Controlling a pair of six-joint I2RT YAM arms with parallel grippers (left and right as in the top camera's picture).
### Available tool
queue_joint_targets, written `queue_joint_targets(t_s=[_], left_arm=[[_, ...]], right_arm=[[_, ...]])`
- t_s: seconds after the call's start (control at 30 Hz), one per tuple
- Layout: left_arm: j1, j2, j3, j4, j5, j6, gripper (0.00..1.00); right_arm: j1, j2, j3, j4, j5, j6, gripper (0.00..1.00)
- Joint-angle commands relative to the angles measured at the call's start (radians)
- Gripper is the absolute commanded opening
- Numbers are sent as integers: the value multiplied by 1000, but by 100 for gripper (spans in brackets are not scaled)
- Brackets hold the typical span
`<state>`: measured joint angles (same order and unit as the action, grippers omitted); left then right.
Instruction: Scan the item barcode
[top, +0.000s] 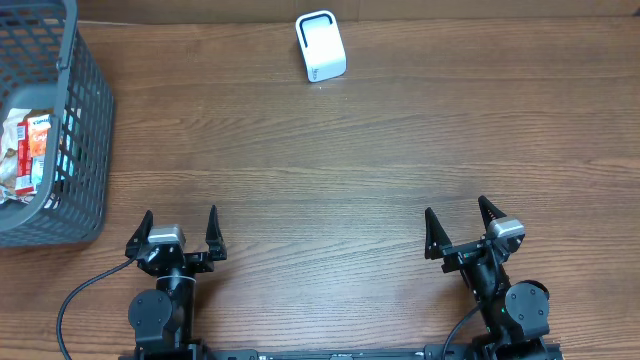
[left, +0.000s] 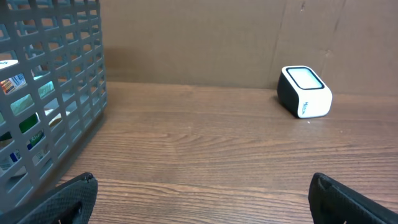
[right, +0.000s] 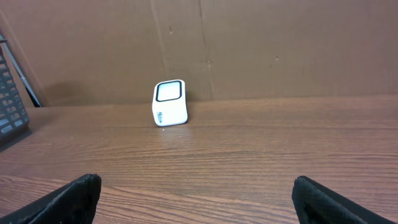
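A small white barcode scanner with a dark window stands at the far middle of the wooden table; it also shows in the left wrist view and in the right wrist view. Packaged items lie inside the grey mesh basket at the far left. My left gripper rests open near the table's front edge at the left, nothing between its fingers. My right gripper stands open at the front right, also empty, its fingers spread wide.
The grey basket stands tall just left of and beyond my left gripper. A brown cardboard wall closes off the table's far edge behind the scanner. Bare wood lies between the grippers and the scanner.
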<state>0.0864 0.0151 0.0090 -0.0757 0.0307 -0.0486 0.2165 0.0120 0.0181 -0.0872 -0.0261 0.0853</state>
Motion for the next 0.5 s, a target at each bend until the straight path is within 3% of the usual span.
queue_joint_targets(t_s=[0.0, 0.47], left_arm=[[-2, -11, -3, -1, 11, 12, 100], [-2, -11, -3, -1, 11, 12, 100]], right_arm=[[-5, -9, -10, 5, -2, 0, 100], [-5, -9, -10, 6, -2, 0, 100]])
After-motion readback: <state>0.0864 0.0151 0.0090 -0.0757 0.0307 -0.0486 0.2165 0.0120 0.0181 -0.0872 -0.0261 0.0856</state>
